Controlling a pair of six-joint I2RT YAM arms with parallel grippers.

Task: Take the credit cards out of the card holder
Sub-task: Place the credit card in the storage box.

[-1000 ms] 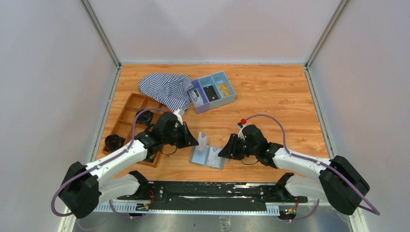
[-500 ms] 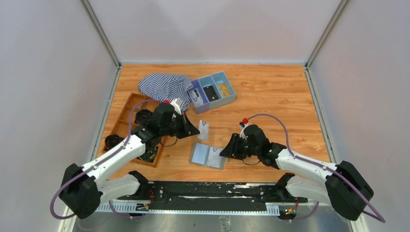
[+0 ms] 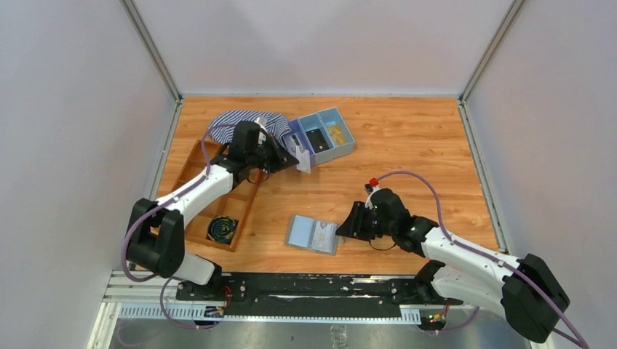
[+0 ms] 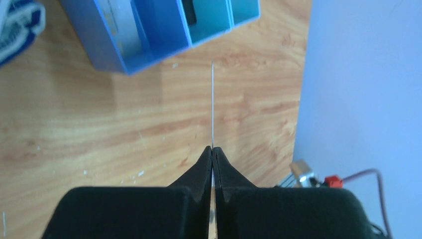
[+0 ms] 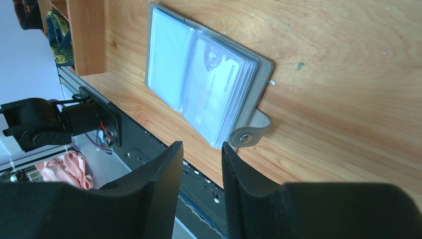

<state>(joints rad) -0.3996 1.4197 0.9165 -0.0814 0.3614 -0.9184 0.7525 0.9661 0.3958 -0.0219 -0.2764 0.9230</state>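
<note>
Just before the tray point(image 3: 336, 155)'s left end, the left jaws are pinching one card point(image 4: 212, 99) by its edge. Well nearer than the tray, the holder point(image 3: 314, 234) is lying open, cards point(image 5: 214, 92) showing inside, right jaws standing spread alongside.

Several cards point(image 4: 212, 104) point(image 5: 214, 94) on show, one holder point(image 3: 314, 234), one blue tray point(image 3: 336, 154) with three compartments, one wooden tray point(image 3: 247, 211), one striped cloth point(image 3: 227, 121), and two grippers point(image 3: 295, 161) point(image 3: 342, 227) out there.

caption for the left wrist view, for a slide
Left hand pinching a credit card edge-on near the blue tray.
</note>
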